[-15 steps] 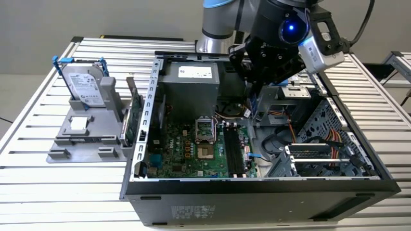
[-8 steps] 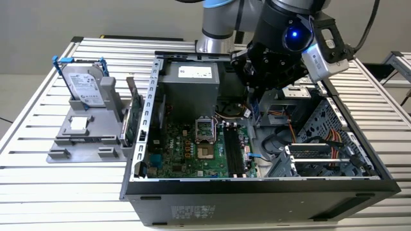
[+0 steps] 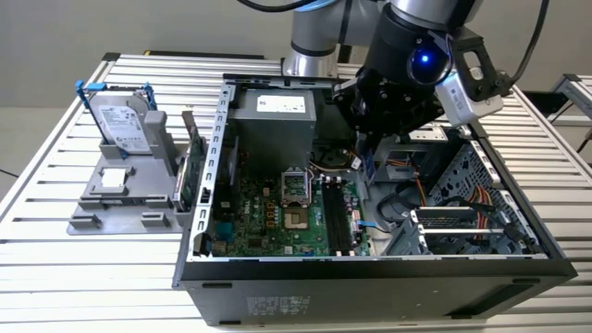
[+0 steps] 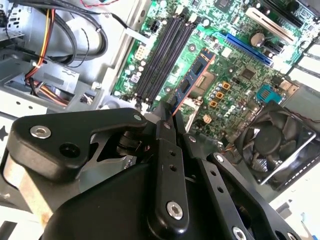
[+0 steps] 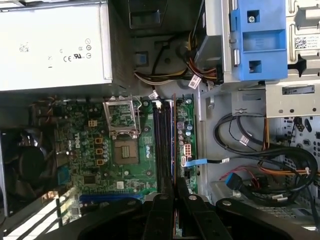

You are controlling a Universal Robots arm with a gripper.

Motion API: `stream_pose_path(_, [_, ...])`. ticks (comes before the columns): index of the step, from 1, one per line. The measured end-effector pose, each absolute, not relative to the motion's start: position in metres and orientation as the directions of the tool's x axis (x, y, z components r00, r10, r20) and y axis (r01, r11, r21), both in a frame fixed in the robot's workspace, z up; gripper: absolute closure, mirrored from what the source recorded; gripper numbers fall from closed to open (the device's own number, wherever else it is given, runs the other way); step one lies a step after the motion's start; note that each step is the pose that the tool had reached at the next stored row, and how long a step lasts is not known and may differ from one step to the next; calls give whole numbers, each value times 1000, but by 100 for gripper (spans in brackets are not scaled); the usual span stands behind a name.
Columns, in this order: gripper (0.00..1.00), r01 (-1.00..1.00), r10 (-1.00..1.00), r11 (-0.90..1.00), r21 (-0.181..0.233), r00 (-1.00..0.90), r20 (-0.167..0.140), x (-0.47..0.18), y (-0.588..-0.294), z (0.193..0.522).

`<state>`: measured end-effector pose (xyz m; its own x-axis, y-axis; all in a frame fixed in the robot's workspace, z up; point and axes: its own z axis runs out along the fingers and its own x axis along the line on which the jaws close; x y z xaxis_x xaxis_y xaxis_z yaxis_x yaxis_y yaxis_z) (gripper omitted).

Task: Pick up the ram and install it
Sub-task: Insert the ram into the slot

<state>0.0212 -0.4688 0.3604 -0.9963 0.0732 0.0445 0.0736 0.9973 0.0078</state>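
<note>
**Inspector A:** Status of the tool?

**Inspector B:** Gripper (image 4: 167, 114) clamped on the ram (image 4: 193, 74). It is held on edge above the motherboard (image 5: 85, 150), over the memory slots (image 5: 162, 135) at the board's edge beside the cables (image 5: 260, 160) — not seated.

**Inspector A:** Handling?

**Inspector B:** Judged light, thin, stiff but fragile — chips and contacts exposed. The grip belongs on the long top edge, mid-length, with the contact edge left free.

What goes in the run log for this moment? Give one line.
gripper: shut on ram | ram: over memory slots, not seated
</note>
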Motion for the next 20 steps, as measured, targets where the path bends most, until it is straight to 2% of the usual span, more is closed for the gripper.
stream_pose_path(20, [100, 76, 76, 997, 7, -996, 55, 21, -472, 350])
